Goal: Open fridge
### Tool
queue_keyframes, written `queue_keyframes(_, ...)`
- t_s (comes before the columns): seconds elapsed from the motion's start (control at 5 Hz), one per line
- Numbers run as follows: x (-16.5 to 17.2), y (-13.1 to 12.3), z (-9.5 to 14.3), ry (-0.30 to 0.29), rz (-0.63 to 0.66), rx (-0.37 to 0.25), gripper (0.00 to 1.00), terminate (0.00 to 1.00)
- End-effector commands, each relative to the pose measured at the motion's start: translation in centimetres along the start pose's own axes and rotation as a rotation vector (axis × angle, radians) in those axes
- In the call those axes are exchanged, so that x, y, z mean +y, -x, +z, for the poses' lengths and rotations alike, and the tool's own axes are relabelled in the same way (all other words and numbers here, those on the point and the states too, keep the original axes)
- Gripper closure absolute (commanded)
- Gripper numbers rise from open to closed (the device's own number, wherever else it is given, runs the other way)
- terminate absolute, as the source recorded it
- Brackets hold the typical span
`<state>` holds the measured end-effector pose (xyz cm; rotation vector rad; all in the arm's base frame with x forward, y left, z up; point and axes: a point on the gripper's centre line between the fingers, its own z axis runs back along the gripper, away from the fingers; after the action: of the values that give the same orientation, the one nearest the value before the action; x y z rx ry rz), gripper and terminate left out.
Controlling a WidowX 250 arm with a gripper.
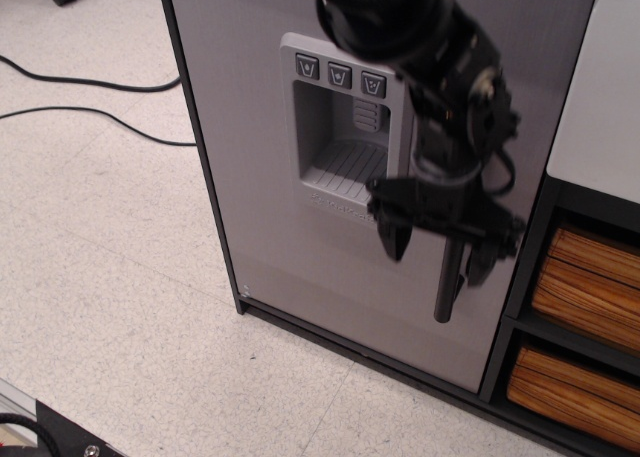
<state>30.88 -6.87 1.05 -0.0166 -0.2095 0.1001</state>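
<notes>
The fridge (pixel 250 127) stands with its flat grey door shut, and the three-button dispenser recess (pixel 340 127) is in the middle of the door. The black vertical bar handle (pixel 446 287) sits near the door's right edge; my arm hides its upper part. My gripper (pixel 437 254) is open in front of the door. One finger (pixel 393 235) is left of the handle and the other is right of it, so the bar lies between them. I cannot tell whether the fingers touch the bar.
Black shelving with orange wooden drawers (pixel 585 287) stands directly right of the fridge, with a grey top (pixel 600 107). Two black cables (pixel 90 82) run over the speckled floor at the left. A dark object (pixel 45 432) sits at the bottom left corner.
</notes>
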Motion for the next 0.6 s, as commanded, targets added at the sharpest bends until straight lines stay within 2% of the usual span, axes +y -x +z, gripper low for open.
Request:
queue_keyframes(0.0,-1.1,-4.4,4.0,0.044,0.048,-0.103,0.00,0.00)
queue_keyframes(0.2,-1.1,-6.4,4.2,0.065,0.076,-0.110,0.00,0.00)
queue_keyframes(0.4,-2.0,-7.1,3.6,0.070,0.009,-0.129,0.00,0.00)
